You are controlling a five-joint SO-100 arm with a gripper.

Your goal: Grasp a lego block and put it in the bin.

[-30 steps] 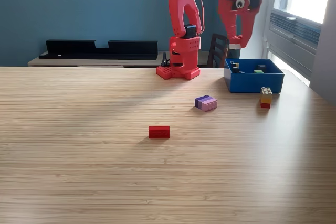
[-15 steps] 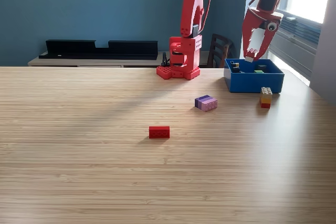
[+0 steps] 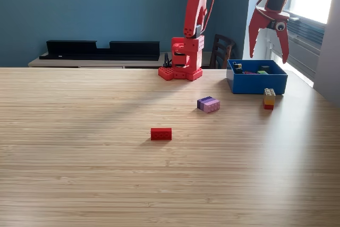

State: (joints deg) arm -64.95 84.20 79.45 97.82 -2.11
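The blue bin (image 3: 257, 84) stands on the table at the exterior view's right, with a few small blocks inside it. My red gripper (image 3: 269, 58) hangs just above the bin's far side, its two fingers spread wide and nothing between them. Three lego blocks lie on the table: a red one (image 3: 161, 134) near the middle, a purple and pink one (image 3: 208, 104) behind it, and a yellow, orange and red stack (image 3: 269, 98) in front of the bin's right corner.
The arm's red base (image 3: 182, 59) is fixed at the table's far edge. Behind it are a black shelf unit (image 3: 101, 50) along the blue wall and a dark chair (image 3: 221, 50). A bright window fills the right side.
The arm swung a little further right over the bin. Half a second ago the gripper held a pale block low over the bin; now it is open, slightly lower, and empty.
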